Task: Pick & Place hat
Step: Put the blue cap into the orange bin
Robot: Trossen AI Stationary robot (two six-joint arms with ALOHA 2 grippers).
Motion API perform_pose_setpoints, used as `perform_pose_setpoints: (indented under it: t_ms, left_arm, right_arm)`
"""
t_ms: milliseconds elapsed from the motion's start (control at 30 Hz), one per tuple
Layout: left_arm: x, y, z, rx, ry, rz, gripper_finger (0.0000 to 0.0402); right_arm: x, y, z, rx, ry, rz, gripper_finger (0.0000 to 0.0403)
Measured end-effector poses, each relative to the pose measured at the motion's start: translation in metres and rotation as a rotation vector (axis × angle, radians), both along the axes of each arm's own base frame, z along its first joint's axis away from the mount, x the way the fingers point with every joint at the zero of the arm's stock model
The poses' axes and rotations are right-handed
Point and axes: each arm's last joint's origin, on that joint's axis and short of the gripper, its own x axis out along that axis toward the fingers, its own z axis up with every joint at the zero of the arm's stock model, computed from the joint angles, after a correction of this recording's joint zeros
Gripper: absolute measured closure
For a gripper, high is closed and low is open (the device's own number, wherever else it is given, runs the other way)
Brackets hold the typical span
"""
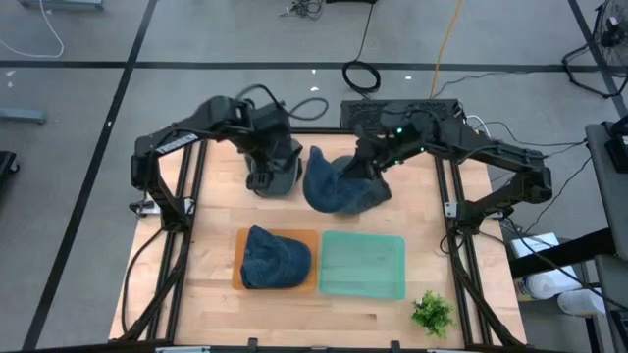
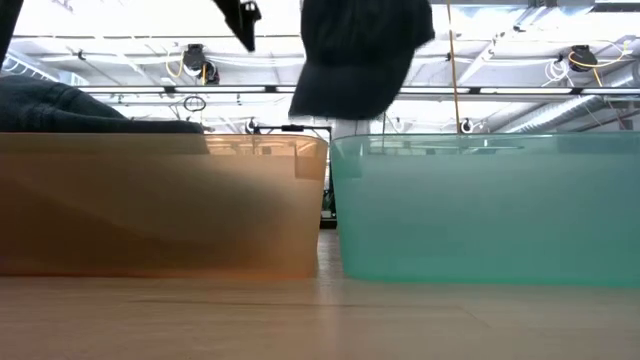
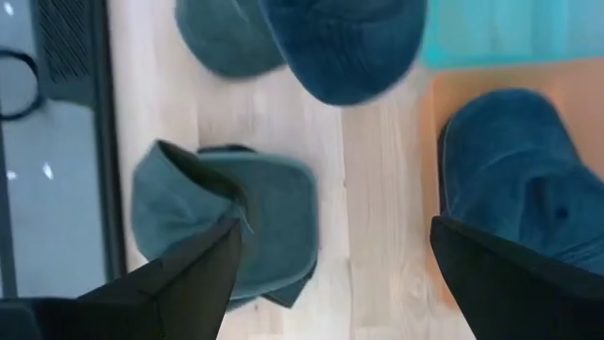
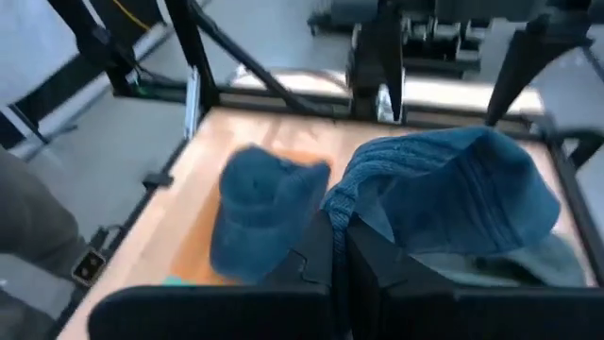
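Four blue hats show. One dark blue hat (image 1: 339, 188) hangs lifted in my right gripper (image 4: 340, 247), which is shut on it, near the table's far middle; in the low view this hat (image 2: 358, 55) hangs clear of the table. A second hat (image 1: 275, 258) rests in the orange tray (image 1: 238, 279). A third, grey-blue hat (image 3: 255, 227) lies on the wood beneath my left gripper (image 3: 337, 227), which is open and raised above it (image 2: 240, 20). A fourth lies on the wood beneath the lifted hat. My right gripper pinches a bunched fold of the hat's cloth (image 4: 351, 212) between its two shut fingers, coming slanting down from the table's far right. The hat is lifted clear of the table and hangs below the fingers, its crown (image 4: 462, 194) bulging out beyond them.
A teal tray (image 1: 363, 265) sits right of the orange tray, near the table's near edge. A small green plant (image 1: 432, 312) stands at the near right corner. Bare wood (image 1: 211, 211) lies between the arms and the trays.
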Motion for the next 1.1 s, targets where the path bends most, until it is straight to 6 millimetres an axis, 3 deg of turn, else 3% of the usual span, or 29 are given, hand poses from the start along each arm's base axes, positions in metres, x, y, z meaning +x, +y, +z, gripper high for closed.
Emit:
perform_pose_setpoints:
  t_ms: [233,433,633,1100]
  left_arm:
    - [-0.011,-0.003,0.039,0.047,-0.157,-0.015,0.0048]
    - [-0.018,-0.009,0.058,0.067,-0.238,-0.028,0.0048]
    - [-0.018,-0.025,0.067,0.087,-0.289,-0.101,0.0048]
    - [-0.004,-0.063,0.074,0.105,-0.409,-0.197,0.0048]
  right_arm:
    - [-0.007,0.005,0.03,-0.001,-0.096,0.021,0.0403]
    - [-0.009,0.009,0.041,0.02,-0.146,0.077,0.0403]
    - [-0.008,0.01,0.039,0.025,-0.134,0.083,0.0403]
    - [0.033,0.017,0.009,0.073,-0.029,0.167,0.0403]
